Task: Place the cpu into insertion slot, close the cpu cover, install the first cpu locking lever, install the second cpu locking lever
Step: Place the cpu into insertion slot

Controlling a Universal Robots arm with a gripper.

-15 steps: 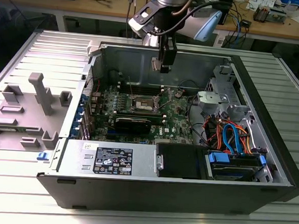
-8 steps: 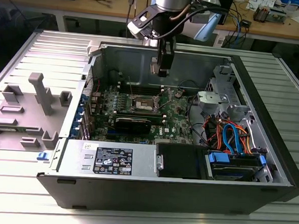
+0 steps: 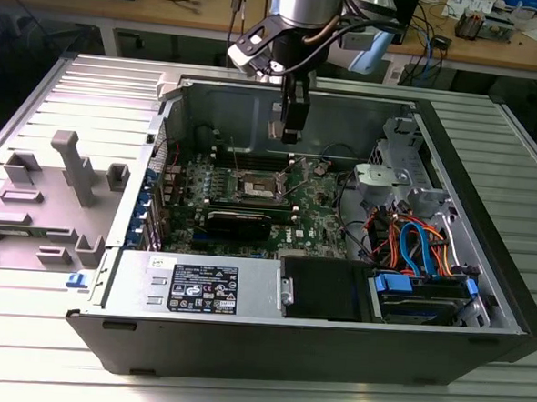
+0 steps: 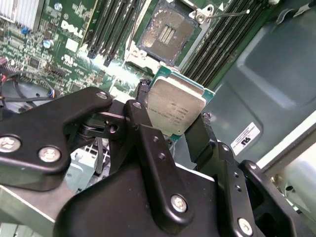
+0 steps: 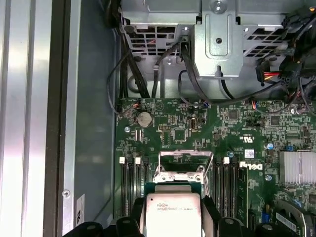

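**Aloft, we grip the cpu (image 4: 177, 101) above the open case**

Our hand (image 4: 172, 119) is clamped on the cpu, one finger against each side edge, with the silver top turned to the second wrist view. In the exterior view the hand hangs clear of the green board (image 3: 318, 213), at about 1 o'clock from the insertion slot (image 3: 258, 189). The slot lies bare, and the cpu cover (image 5: 177, 171) stands raised.

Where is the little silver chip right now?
In the second wrist view the cpu is pinched between the gripper's jaws. It is up in the air inside the computer case, near the empty insertion slot but not in it.
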